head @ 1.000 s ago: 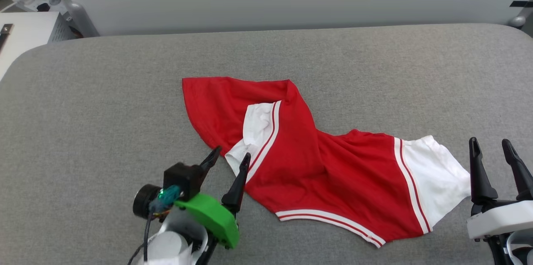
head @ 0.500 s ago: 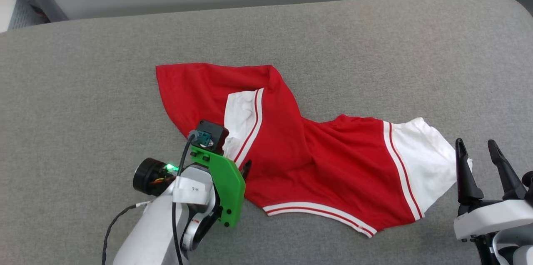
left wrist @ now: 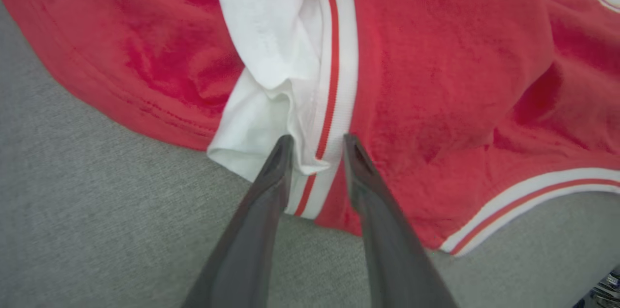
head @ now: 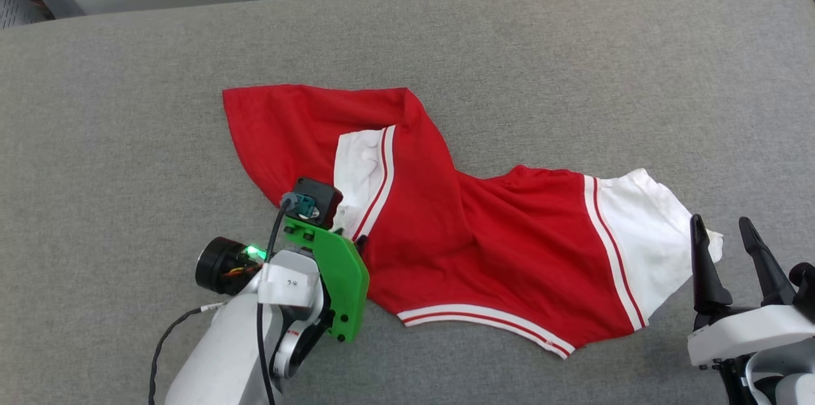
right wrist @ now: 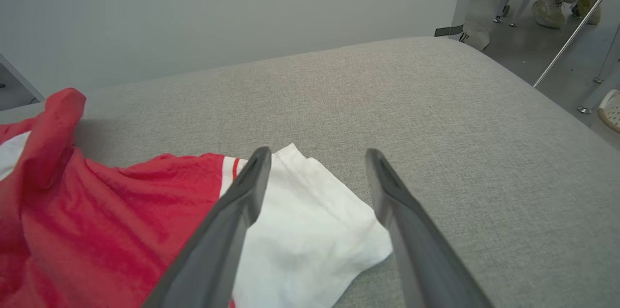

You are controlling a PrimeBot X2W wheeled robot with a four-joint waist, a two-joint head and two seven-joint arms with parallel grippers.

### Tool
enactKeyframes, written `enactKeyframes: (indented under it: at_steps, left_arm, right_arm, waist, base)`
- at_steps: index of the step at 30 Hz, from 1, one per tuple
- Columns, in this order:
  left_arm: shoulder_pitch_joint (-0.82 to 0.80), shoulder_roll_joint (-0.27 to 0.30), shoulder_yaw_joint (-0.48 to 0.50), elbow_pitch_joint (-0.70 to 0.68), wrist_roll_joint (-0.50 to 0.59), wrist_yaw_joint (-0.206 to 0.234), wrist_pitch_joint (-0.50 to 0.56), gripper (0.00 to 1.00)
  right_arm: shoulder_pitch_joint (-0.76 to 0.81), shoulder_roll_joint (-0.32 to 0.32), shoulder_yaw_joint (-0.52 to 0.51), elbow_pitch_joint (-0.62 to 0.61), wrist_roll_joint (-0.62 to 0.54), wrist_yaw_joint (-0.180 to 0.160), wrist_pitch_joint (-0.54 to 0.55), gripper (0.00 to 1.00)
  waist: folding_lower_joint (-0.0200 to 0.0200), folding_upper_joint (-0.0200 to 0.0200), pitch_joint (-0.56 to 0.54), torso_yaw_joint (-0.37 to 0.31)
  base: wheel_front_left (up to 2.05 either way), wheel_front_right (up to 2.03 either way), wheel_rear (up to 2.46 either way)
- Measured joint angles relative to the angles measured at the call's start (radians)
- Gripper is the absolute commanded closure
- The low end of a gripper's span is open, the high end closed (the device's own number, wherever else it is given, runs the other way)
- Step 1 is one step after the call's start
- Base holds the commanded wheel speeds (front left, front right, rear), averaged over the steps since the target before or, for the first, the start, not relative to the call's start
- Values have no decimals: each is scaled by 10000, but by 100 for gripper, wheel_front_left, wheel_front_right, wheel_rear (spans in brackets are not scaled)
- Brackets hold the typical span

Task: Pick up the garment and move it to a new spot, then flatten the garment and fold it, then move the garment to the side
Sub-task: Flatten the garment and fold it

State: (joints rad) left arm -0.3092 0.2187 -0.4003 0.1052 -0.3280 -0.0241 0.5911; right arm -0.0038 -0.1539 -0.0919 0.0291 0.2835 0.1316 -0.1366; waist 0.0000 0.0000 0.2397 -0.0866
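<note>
Far left: the left arm (head: 223, 354) rises from the lower edge of the head view, pale forearm angled up, wrist tipped forward and down, green bracket (head: 340, 277) on top. The left tool (left wrist: 317, 146) stands narrow, its fingertips planted on the garment (head: 484, 252) astride the striped trim (left wrist: 334, 56) beside a white sleeve (left wrist: 271, 32) (the cloth between them looks flat, not pinched). The garment lies rumpled mid-way across the grey table (head: 127, 106), red body twisted, second white sleeve (head: 643, 227) rightward. Far right: the right tool (head: 721, 221) is wide and empty, fingers pointing away, tips just beside that sleeve's edge.
</note>
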Motion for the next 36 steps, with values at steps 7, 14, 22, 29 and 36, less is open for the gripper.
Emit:
enactKeyframes:
  at_steps: [7, 14, 22, 29, 36]
  left_arm:
    - [4, -48, -92, -169, -205, -117, -211, 100]
    - [127, -244, 357, -635, -777, -153, -1032, 100]
    - [835, 232, 1678, -1438, -1438, 286, -1415, 100]
    - [1578, 928, 2911, -1302, -1919, 656, -1461, 100]
    - [1724, 1252, 3118, -8, -2238, 449, -1452, 100]
  right_arm:
    - [-3, -54, 4, 196, -86, 0, 0, 0]
    - [15, -105, -38, 286, -128, 0, 17, 0]
    - [151, -148, -107, 284, -128, 0, 213, 0]
    - [210, -155, -31, 284, -169, 0, 316, 0]
    - [209, -215, 58, 288, -217, 0, 500, 0]
  waist:
    - [0, 0, -98, 256]
    - [0, 0, -477, 549]
    - [0, 0, -835, 1133]
    - [0, 0, -993, 1596]
    - [0, 0, -868, 1765]
  base:
    - [0, 0, 0]
    - [0, 0, 0]
    - [0, 0, 0]
    - [0, 0, 0]
    - [0, 0, 0]
